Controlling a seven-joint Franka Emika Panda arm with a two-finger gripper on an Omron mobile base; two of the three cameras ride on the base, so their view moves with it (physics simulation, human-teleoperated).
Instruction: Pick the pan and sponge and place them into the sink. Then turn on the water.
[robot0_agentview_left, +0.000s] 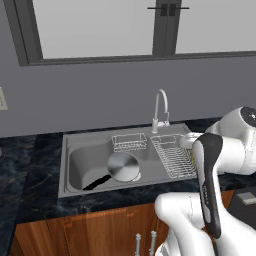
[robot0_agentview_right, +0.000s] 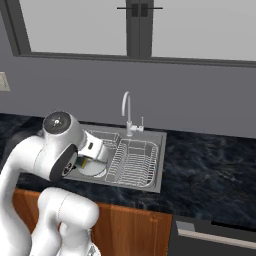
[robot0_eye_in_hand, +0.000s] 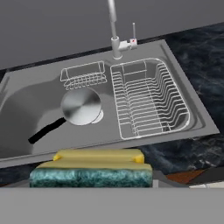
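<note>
Dark marbled countertop (robot0_agentview_left: 30, 175) runs beneath a grey wall and a wide window, with wooden cabinet fronts (robot0_agentview_left: 85, 230) below. Set into it is the stainless steel sink (robot0_agentview_left: 67, 150), with a gooseneck faucet (robot0_agentview_left: 159, 107) at its far edge.

Pan: the silver-grey frying pan (robot0_agentview_left: 123, 166) lies in the left part of the basin, over or just beside the drain, its black handle (robot0_agentview_left: 96, 182) pointing toward the near left. This item is judged delivered.

Sponge: the yellow and green sponge (robot0_eye_in_hand: 92, 173) sits at the bottom of the hand view, directly at the gripper (robot0_eye_in_hand: 92, 183), near of the sink's front rim and above the counter edge. The fingertips are hidden by the sponge, so the grasp cannot be confirmed directly; its position against the hand suggests it is carried. In the right base view a small yellow patch, probably the sponge (robot0_agentview_right: 83, 163), shows under the wrist above the basin's left part. This item is judged in transit, not yet released.

Water: no stream is visible from the faucet spout in any view. The small lever (robot0_eye_in_hand: 132, 38) beside the faucet base appears untouched.

Other fittings: a wire dish rack (robot0_agentview_left: 172, 156) occupies the right part of the basin, and a small wire basket (robot0_agentview_left: 128, 142) hangs at the far side.

Remaining work, as judged: lower and release the sponge into the basin, then operate the faucet.
</note>
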